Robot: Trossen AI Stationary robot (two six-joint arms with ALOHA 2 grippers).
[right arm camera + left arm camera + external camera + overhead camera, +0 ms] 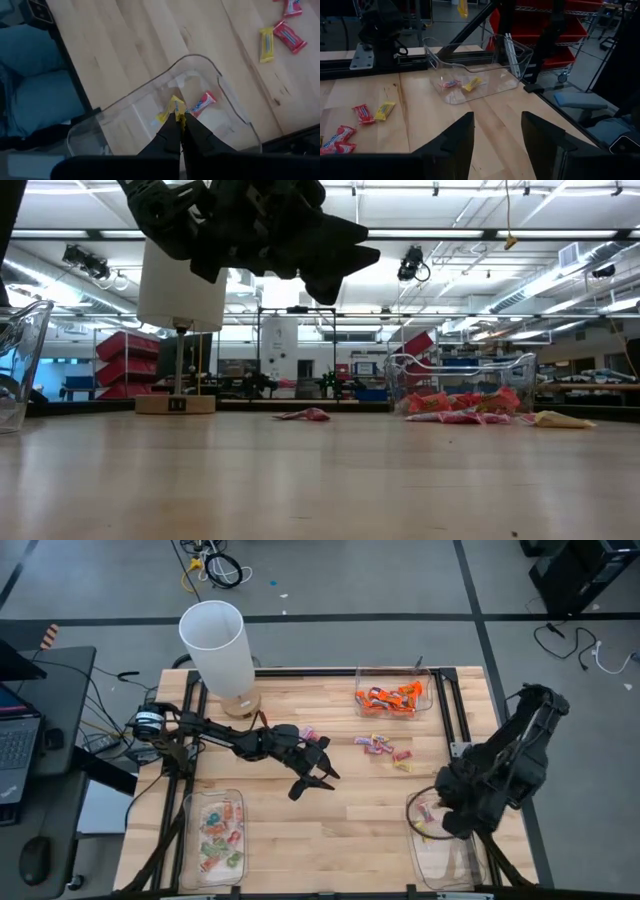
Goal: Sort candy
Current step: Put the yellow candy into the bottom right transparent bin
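White lamp [215, 645] standing at the table's [330, 830] far left corner beside the left arm, three clear trays around: one far right [427, 690] full of orange candy [390, 698], one near left [190, 840] with pale green-and-pink sweets [222, 835], one near right [235, 112] under the right arm. Left gripper [312, 778] hovering mid-table, jaws apart and empty, just short of the loose pink and yellow sweets [385, 748] at the centre. Right gripper [180, 125] pinched tight on a yellow sweet [172, 107] over the near-right tray, a pink one [202, 102] lying inside.
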